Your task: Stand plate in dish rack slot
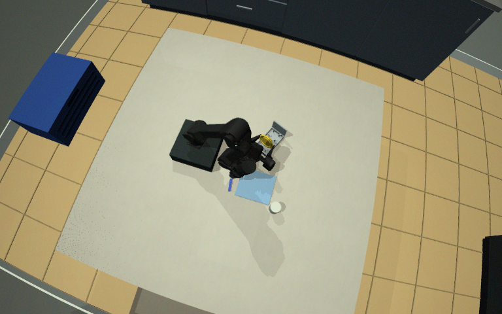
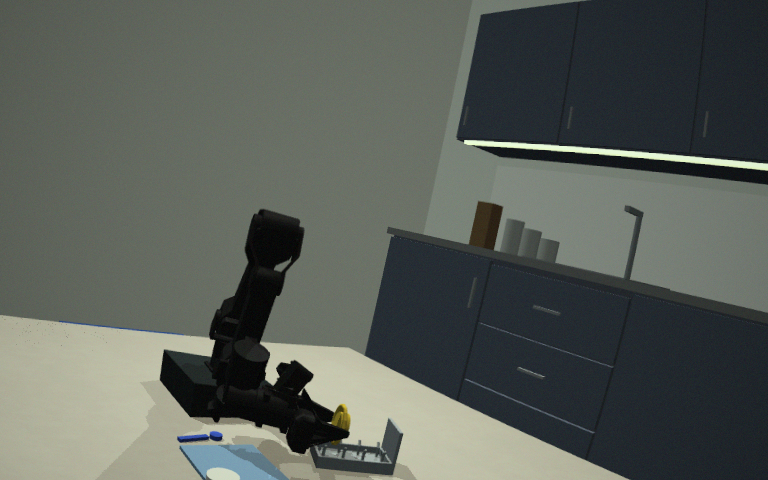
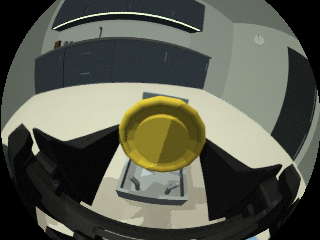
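Your gripper (image 2: pixel 334 433) is clamped on the plate (image 2: pixel 340 421), held upright just above the rack's (image 2: pixel 390 441) near end. Lower it straight between two rails before releasing.

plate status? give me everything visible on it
The plate is a small round yellow dish with a raised rim and flatter centre, matte, plastic-looking. It stands on edge, its face toward the wrist camera, clamped between the fingers of the gripper. It hangs at the near end of the grey dish rack, above the rails. Whether its lower edge touches the rack cannot be told. Nothing else touches it.
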Tool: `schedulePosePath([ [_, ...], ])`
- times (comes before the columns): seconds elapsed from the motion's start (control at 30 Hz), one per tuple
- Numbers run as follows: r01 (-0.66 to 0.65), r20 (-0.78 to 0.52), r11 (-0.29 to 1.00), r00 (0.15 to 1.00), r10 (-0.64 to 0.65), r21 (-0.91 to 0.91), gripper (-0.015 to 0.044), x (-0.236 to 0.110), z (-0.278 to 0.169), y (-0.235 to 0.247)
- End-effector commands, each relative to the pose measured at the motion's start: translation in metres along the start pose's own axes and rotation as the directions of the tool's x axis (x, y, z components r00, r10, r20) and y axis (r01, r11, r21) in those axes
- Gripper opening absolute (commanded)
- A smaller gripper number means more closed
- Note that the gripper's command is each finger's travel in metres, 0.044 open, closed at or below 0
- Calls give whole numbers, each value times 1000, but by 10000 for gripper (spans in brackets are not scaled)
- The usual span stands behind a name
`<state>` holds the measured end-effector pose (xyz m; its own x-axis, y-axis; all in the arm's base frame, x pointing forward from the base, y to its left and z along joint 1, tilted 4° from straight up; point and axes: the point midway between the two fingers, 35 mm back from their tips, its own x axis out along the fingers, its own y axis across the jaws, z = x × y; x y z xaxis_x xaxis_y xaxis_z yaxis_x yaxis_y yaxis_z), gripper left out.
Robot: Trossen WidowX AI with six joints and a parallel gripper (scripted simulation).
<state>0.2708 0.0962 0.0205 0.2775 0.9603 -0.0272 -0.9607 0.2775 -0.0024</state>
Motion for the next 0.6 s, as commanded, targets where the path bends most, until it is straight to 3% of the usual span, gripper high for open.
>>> schedulePosePath([
  [0.0,0,-7,1000,1000,0,-7,0,3,-15,-1],
  [0.47,1,-6,1000,1000,0,6,0,2,-12,0],
  [0.57,1,-6,1000,1000,-1,2,79,2,-12,0],
])
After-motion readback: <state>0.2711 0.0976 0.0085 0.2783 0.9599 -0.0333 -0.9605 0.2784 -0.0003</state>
